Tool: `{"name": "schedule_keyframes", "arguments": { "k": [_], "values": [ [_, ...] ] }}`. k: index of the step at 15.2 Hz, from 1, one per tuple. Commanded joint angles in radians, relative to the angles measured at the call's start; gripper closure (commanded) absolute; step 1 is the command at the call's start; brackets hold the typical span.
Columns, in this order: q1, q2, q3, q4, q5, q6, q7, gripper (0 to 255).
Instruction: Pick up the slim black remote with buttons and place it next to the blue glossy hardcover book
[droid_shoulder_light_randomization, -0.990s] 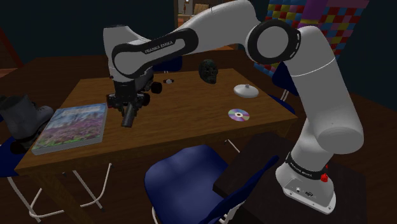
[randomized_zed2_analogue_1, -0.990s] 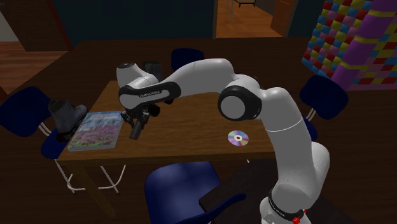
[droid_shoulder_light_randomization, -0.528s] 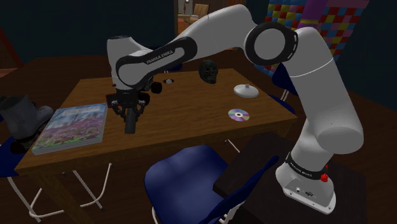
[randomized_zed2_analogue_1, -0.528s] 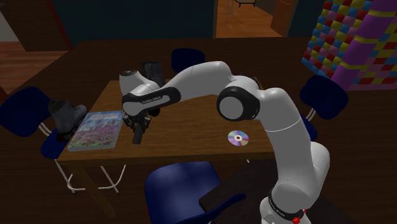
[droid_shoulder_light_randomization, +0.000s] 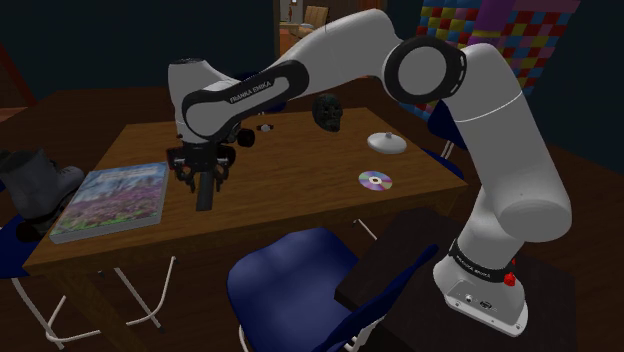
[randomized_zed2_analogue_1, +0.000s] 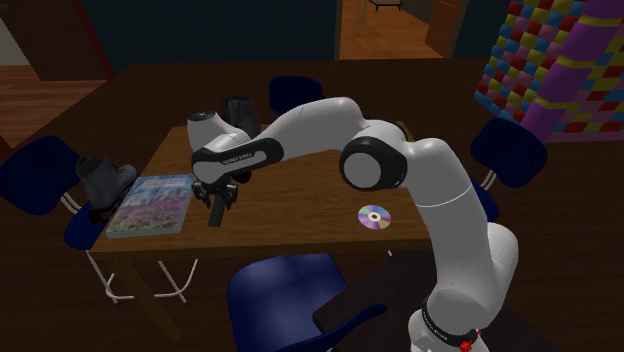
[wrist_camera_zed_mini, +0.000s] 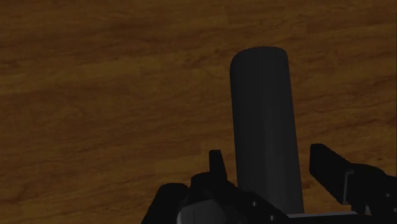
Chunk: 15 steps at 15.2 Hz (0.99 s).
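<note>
Remote (wrist_camera_zed_mini: 264, 127), slim and dark, lies between the fingers of the gripper (wrist_camera_zed_mini: 270, 162), which are partly open: a strip of wood shows between the remote and the finger beside it, so nothing is clasped. Its long axis runs level, crosswise to the downward-pointing fingers, far end towards the table's near edge. The book (droid_shoulder_light_randomization: 112, 200) lies near, on the shoulder view's left.
</note>
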Motion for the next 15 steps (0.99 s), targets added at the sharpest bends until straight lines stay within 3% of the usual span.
{"name": "schedule_keyframes", "arguments": {
  "k": [1, 5, 9, 15],
  "values": [
    [0.001, 0.002, 0.000, -0.001, 0.000, -0.001, 0.001, 0],
    [-0.001, 0.002, 0.000, -0.006, 0.000, 0.003, -0.001, 0],
    [-0.008, -0.053, 0.011, 0.033, 0.017, -0.089, -0.011, 0],
    [-0.008, -0.053, 0.011, 0.033, 0.017, -0.089, -0.011, 0]
  ]
}}
